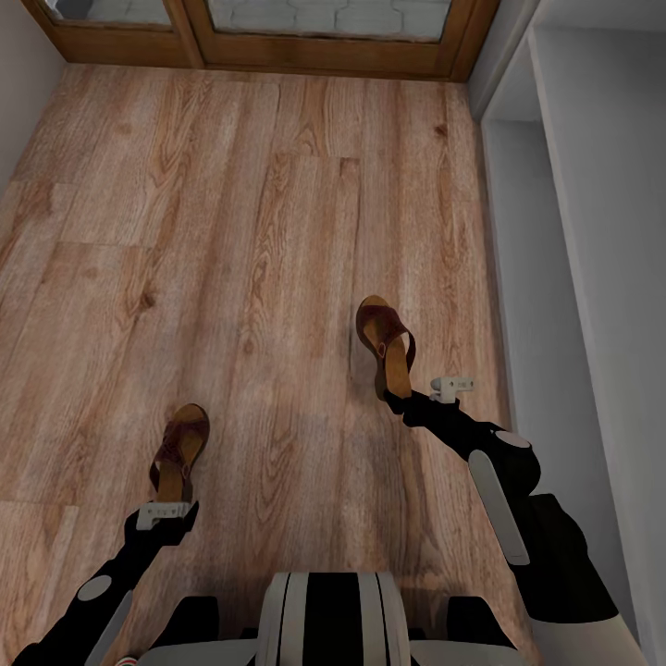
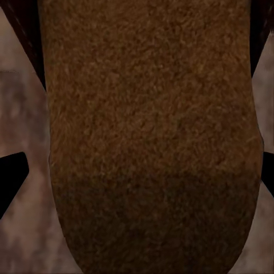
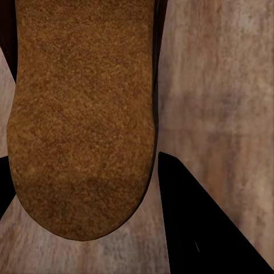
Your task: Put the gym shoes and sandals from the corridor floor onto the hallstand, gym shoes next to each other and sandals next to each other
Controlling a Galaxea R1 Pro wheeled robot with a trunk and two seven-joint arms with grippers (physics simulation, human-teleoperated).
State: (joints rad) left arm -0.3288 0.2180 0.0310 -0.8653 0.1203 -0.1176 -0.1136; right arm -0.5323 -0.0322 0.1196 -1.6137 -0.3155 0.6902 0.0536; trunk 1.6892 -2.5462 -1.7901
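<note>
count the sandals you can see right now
2. One sandal is at the left gripper, low on the wood floor. The other sandal is at the right gripper, near the white unit. No gym shoes visible.

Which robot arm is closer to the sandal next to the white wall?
The right one. The right pincer is at the heel of that sandal, its fingers either side of the footbed. The left pincer is across the floor, at the other sandal.
</note>
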